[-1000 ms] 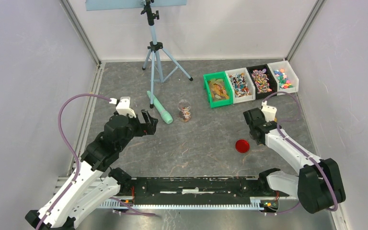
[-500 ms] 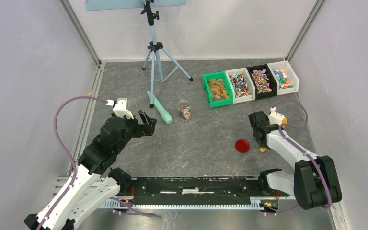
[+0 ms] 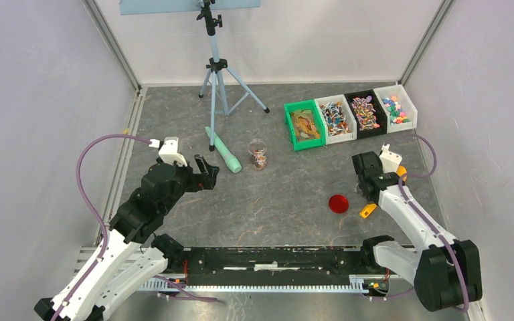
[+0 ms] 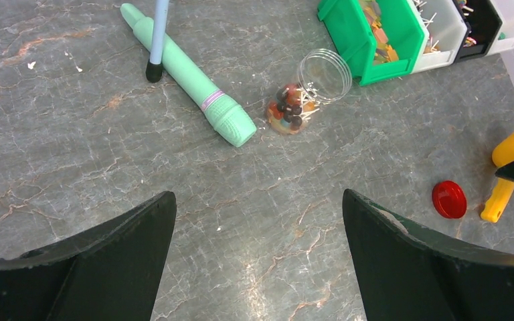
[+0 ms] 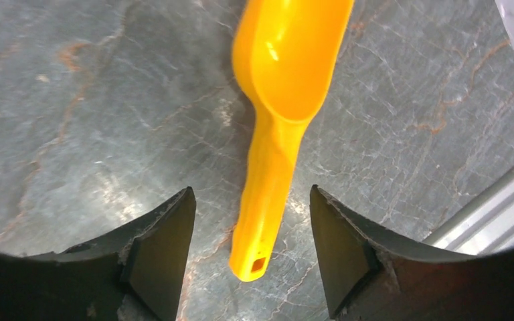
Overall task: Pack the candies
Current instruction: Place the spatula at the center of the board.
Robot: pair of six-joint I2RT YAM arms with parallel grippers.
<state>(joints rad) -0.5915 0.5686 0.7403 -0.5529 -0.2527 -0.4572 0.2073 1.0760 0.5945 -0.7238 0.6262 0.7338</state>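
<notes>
The candies lie in four bins at the back right: a green bin (image 3: 304, 124), a white bin (image 3: 336, 118), a black bin (image 3: 365, 112) and a white bin (image 3: 397, 110). A clear jar (image 3: 258, 155) holds a few candies and also shows in the left wrist view (image 4: 293, 110). My right gripper (image 5: 251, 194) is open, its fingers on either side of the orange scoop's (image 5: 274, 134) handle and apart from it. In the top view this gripper (image 3: 368, 190) is right of the red lid (image 3: 338, 203). My left gripper (image 4: 258, 197) is open and empty, left of the jar.
A mint-green tube (image 3: 223, 151) lies left of the jar, by a tripod (image 3: 217, 73) at the back. The scoop (image 3: 367, 210) lies near the right metal rail. The side walls stand close on both sides.
My right wrist has moved only a little, and more of the orange scoop shows beneath it. The left arm has hardly moved.
</notes>
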